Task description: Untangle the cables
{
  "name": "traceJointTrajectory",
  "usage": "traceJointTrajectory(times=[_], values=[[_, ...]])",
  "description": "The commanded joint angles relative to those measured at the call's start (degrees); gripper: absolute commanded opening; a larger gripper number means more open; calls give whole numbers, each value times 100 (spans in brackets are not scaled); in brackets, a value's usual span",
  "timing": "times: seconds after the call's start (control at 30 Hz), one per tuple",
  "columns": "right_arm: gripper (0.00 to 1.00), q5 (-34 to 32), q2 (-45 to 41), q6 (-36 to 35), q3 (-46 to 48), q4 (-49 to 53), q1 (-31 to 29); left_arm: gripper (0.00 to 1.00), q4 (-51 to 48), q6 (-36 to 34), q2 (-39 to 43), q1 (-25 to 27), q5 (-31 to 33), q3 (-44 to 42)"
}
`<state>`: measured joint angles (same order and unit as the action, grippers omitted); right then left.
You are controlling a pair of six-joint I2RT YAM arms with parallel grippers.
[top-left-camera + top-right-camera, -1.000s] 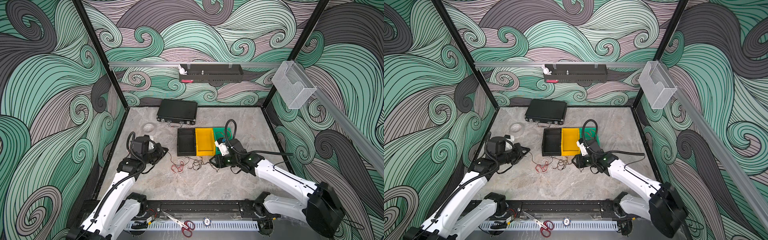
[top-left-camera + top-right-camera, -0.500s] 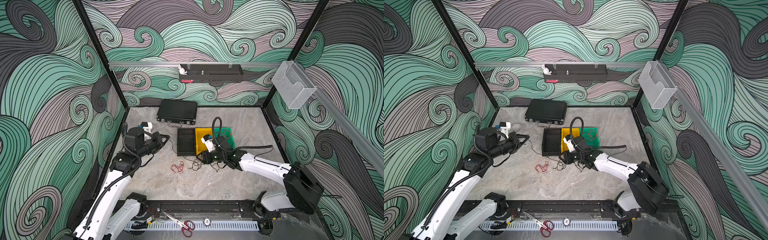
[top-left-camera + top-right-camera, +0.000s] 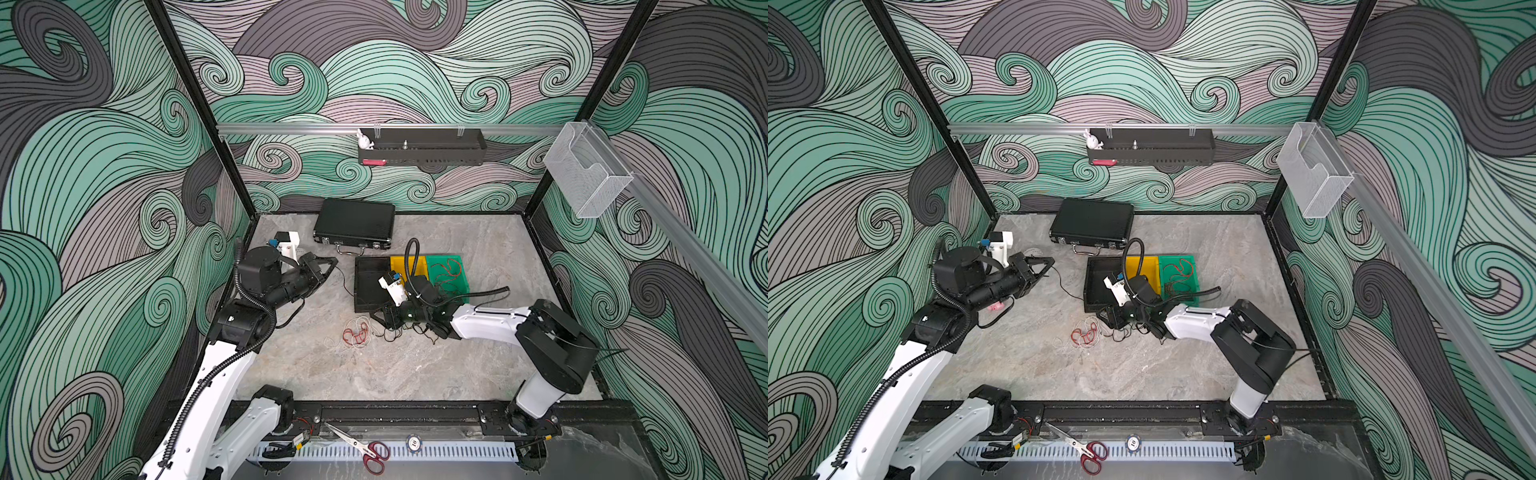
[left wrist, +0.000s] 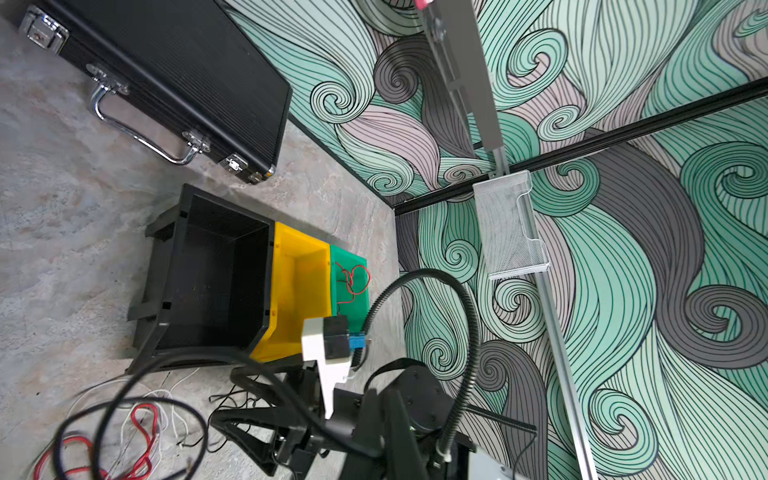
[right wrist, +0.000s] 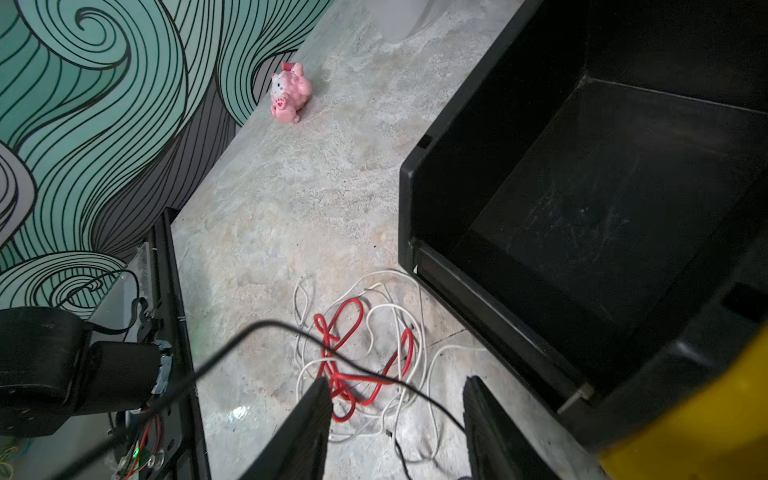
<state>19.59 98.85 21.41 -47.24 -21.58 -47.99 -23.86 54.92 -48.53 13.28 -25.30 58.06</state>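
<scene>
Your tangle of thin red and white cables [image 3: 354, 335] lies in loose loops near the middle of the grey, stone-look worktop [image 3: 374, 374]. It sits just in front of the black plastic bin [image 3: 368, 282]. Walls covered in green, grey and pale swirly waves stand all around the worktop.

Your left fingers [image 3: 329, 262] are pressed tight together, up off the worktop and well to the left of the tangle. They pinch one end of a thin black cable [image 3: 344, 284]. It runs in a curve to the side of the black bin. In the right wrist view this black cable [image 5: 257, 324] crosses in the air above the red and white loops.

Your right fingers [image 5: 316, 415] stand partly apart and pinch nothing. They sit low, just beside the tangle, by the front of the black bin.

One more red cable [image 3: 446, 267] lies curled inside the green plastic bin [image 3: 461, 272]. That bin stands in a row with a yellow plastic bin [image 4: 299, 266] and the black one. All three are smooth, hard boxes with open tops.

Behind them lies a flat black ribbed case with a shiny metal handle [image 3: 355, 222]. A small pink toy animal [image 5: 289, 91] sits by the left wall. Red-handled scissors [image 3: 368, 451] lie on the front rail.
</scene>
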Motion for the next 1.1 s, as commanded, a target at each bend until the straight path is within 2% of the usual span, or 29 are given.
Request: traceJointTrajectory(times=[0.0, 0.13, 0.3, 0.43, 0.73, 1.07], values=[[52, 50, 218, -93, -143, -608, 5, 0, -52, 37, 116, 27, 142, 188], [46, 135, 464, -82, -241, -625, 1, 0, -90, -2, 192, 31, 221, 244], [18, 124, 309, 17, -89, -711, 0, 0, -166, -69, 194, 30, 306, 233], [7, 54, -150, -14, 0, -595, 0, 0, -103, -60, 182, 26, 306, 104], [5, 43, -1438, -32, 49, -160, 26, 0, 195, 54, 176, 32, 57, -475], [4, 226, -2364, 197, -45, 248, 70, 0, 956, 54, -43, 110, -841, -1005]])
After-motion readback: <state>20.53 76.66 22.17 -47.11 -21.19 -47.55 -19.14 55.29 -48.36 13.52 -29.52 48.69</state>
